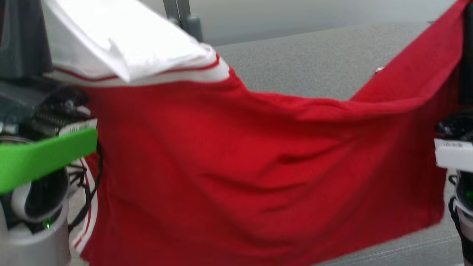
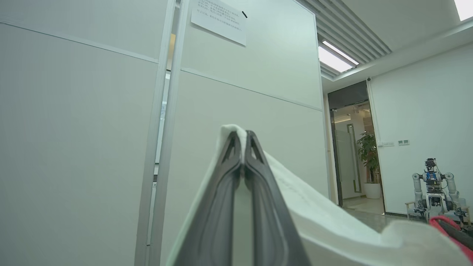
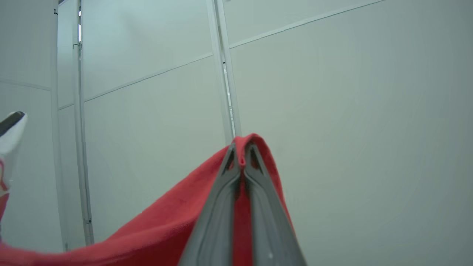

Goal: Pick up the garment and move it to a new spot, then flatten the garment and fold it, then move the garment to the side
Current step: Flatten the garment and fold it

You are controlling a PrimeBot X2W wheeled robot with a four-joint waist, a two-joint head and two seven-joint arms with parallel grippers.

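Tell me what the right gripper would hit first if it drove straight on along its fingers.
Beyond the red garment it grips, the right gripper points at the pale wall panel, near its vertical metal strip. Nothing else seems between, though depth is unclear.

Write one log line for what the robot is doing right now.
garment: red, white trim, held up between both tools | left tool: shut on white edge | right tool: shut on red edge | fold: not yet done
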